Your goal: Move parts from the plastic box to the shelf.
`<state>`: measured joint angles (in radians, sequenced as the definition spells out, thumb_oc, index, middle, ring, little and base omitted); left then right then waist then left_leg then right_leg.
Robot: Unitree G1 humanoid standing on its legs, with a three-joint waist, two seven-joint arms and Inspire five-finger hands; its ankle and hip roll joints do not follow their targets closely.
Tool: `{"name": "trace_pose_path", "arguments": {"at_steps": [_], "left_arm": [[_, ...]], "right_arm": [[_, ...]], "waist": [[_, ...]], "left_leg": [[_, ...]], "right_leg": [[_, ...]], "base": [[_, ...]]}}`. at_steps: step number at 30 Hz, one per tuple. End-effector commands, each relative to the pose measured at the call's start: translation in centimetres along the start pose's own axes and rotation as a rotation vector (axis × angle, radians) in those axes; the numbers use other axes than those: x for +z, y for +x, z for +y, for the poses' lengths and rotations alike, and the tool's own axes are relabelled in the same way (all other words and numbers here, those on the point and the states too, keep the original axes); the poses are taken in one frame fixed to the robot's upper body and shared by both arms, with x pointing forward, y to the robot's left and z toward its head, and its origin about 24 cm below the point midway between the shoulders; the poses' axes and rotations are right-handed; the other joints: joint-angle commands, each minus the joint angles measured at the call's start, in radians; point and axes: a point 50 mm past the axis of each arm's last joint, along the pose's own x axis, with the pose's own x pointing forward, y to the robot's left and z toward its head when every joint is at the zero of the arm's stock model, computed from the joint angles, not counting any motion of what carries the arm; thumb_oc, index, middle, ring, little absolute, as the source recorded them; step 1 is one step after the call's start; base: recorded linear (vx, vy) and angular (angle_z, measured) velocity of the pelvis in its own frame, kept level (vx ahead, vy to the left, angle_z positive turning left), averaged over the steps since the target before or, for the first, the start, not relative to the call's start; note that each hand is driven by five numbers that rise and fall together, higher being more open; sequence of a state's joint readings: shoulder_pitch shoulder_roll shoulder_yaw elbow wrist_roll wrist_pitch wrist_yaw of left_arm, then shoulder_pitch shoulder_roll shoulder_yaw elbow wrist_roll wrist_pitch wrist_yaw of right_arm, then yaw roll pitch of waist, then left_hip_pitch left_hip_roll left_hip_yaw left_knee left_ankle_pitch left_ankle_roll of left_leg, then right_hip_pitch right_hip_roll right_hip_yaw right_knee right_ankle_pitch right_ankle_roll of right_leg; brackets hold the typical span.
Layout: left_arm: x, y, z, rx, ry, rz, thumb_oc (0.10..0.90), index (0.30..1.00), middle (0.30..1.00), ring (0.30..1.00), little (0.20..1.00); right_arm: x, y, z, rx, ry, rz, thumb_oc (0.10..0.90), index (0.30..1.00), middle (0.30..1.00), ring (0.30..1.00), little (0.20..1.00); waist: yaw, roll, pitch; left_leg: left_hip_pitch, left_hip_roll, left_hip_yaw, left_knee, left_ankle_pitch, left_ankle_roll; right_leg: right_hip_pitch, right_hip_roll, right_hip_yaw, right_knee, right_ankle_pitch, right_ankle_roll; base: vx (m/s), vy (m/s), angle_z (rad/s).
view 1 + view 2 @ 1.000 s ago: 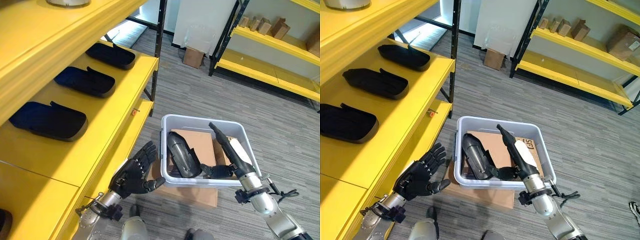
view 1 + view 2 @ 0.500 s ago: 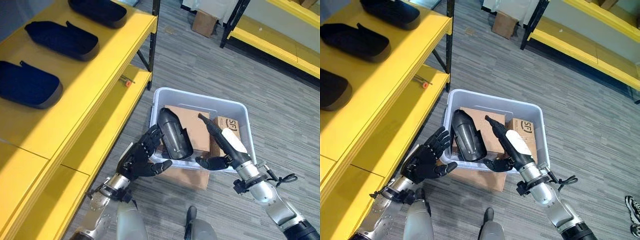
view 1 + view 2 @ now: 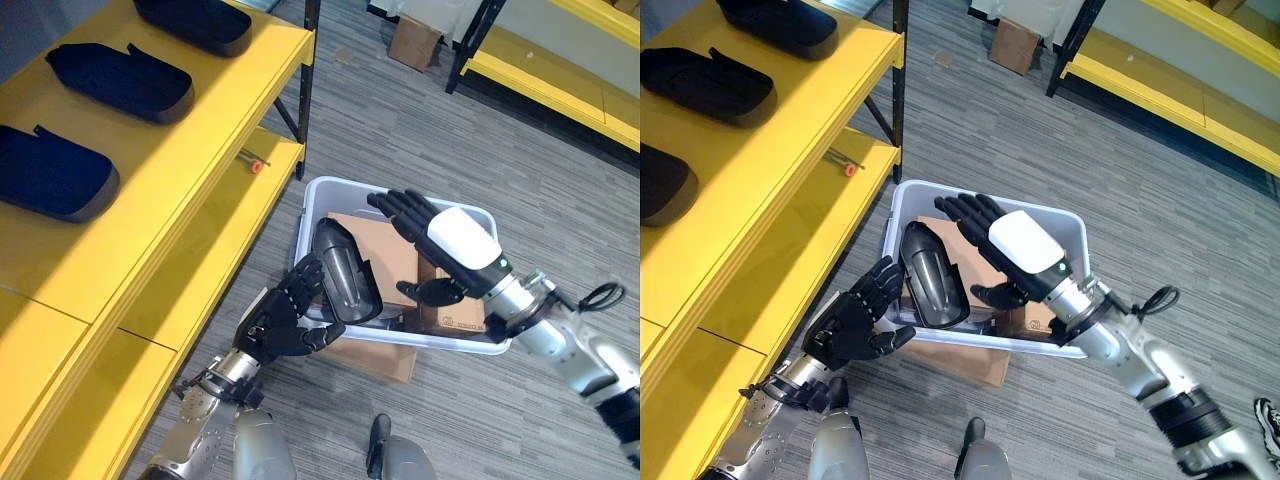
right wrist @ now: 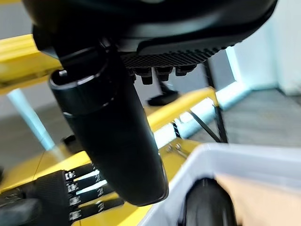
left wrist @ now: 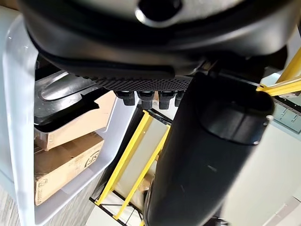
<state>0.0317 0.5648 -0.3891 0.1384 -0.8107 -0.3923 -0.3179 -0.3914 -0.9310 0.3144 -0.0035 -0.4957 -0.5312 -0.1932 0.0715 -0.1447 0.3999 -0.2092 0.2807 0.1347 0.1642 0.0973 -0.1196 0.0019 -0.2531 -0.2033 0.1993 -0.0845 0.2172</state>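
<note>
A glossy black curved part point(image 3: 345, 272) leans in the plastic box point(image 3: 312, 205) near the shelf point(image 3: 190, 230) edge; left hand point(image 3: 285, 320) and right hand point(image 3: 440, 245) flank it, fingers spread, holding nothing.

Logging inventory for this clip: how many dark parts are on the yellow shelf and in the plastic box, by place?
Dark parts on the yellow shelf: 3
Dark part in the plastic box: 1
Total: 4

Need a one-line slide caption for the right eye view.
Both open hands, left and right, flank a dark part standing in the plastic box beside the yellow shelf.
</note>
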Motion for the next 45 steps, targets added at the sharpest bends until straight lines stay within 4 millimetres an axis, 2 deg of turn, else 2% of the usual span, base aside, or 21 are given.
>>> {"name": "trace_pose_path", "arguments": {"at_steps": [1,6,11,16,22,29,32,37,45], "left_arm": [[3.5,1.4,-2.5,-0.177,0.023,-0.174,0.900,1.000,1.000,1.000,1.000],[3.6,0.8,-2.0,-0.196,0.043,-0.154,0.900,1.000,1.000,1.000,1.000],[3.8,0.3,-1.5,-0.231,0.071,-0.140,0.900,1.000,1.000,1.000,1.000],[4.2,0.0,-0.7,-0.239,0.102,-0.140,0.900,1.000,1.000,1.000,1.000],[4.8,-0.2,-0.6,-0.317,0.158,-0.139,0.900,1.000,1.000,1.000,1.000],[5.7,-0.2,-0.5,-0.311,0.172,-0.144,0.900,1.000,1.000,1.000,1.000],[5.8,-0.1,-0.4,-0.311,0.186,-0.142,0.900,1.000,1.000,1.000,1.000],[6.1,0.3,-0.6,-0.322,0.192,-0.149,0.900,1.000,1.000,1.000,1.000],[6.9,1.0,-0.8,-0.330,0.196,-0.153,0.900,1.000,1.000,1.000,1.000]], "right_arm": [[1.9,2.9,-6.0,-0.217,-0.232,-0.245,0.900,1.000,1.000,1.000,1.000],[1.9,3.7,-7.2,-0.137,-0.505,-0.378,0.900,1.000,1.000,1.000,1.000],[1.6,4.9,-7.3,0.015,-0.753,-0.492,0.900,1.000,1.000,1.000,1.000],[0.8,5.9,-7.2,0.159,-0.811,-0.450,0.900,1.000,1.000,1.000,1.000],[-1.0,6.1,-7.4,0.190,-0.839,-0.363,0.900,1.000,1.000,1.000,1.000],[-3.3,6.3,-8.4,0.121,-0.889,-0.188,0.900,1.000,1.000,1.000,1.000],[-5.0,5.9,-9.4,-0.028,-0.936,-0.054,0.900,1.000,1.000,1.000,1.000],[-6.5,5.7,-11.1,-0.158,-0.961,0.065,0.900,1.000,1.000,1.000,1.000],[-7.3,6.4,-11.9,-0.117,-1.038,0.087,0.900,1.000,1.000,1.000,1.000]], "waist": [[0.034,-0.012,-0.023],[0.063,-0.018,0.009],[0.100,-0.030,0.043],[0.136,-0.031,0.088],[0.155,-0.021,0.120],[0.160,-0.010,0.120],[0.155,-0.004,0.120],[0.151,0.006,0.120],[0.161,0.025,0.120]], "left_leg": [[0.108,0.120,-0.023,0.086,-0.156,-0.020],[0.063,0.150,-0.061,0.091,-0.130,-0.029],[0.011,0.185,-0.099,0.076,-0.084,-0.039],[-0.066,0.204,-0.153,0.075,-0.042,-0.042],[-0.126,0.209,-0.186,0.076,-0.018,-0.042],[-0.234,0.216,-0.219,0.082,0.013,-0.040],[-0.286,0.213,-0.232,0.097,0.018,-0.037],[-0.332,0.207,-0.239,0.123,0.012,-0.033],[-0.393,0.197,-0.255,0.152,0.008,-0.028]], "right_leg": [[-0.167,0.001,0.010,0.089,0.051,-0.030],[-0.227,0.030,-0.001,0.184,0.007,-0.058],[-0.286,0.070,-0.027,0.262,-0.034,-0.099],[-0.345,0.100,-0.058,0.339,-0.066,-0.132],[-0.404,0.110,-0.079,0.418,-0.101,-0.149],[-0.497,0.126,-0.105,0.485,-0.128,-0.163],[-0.535,0.138,-0.113,0.505,-0.134,-0.171],[-0.568,0.143,-0.116,0.519,-0.138,-0.176],[-0.617,0.138,-0.128,0.559,-0.153,-0.184]], "base": [[0.08,-0.130,0.11],[0.04,-0.163,0.13],[0.02,-0.198,0.13],[0.03,-0.225,0.13],[0.02,-0.126,0.18],[0.02,-0.128,0.02],[0.00,-0.105,0.07],[-0.01,-0.060,0.02],[0.00,-0.030,-0.02]]}}
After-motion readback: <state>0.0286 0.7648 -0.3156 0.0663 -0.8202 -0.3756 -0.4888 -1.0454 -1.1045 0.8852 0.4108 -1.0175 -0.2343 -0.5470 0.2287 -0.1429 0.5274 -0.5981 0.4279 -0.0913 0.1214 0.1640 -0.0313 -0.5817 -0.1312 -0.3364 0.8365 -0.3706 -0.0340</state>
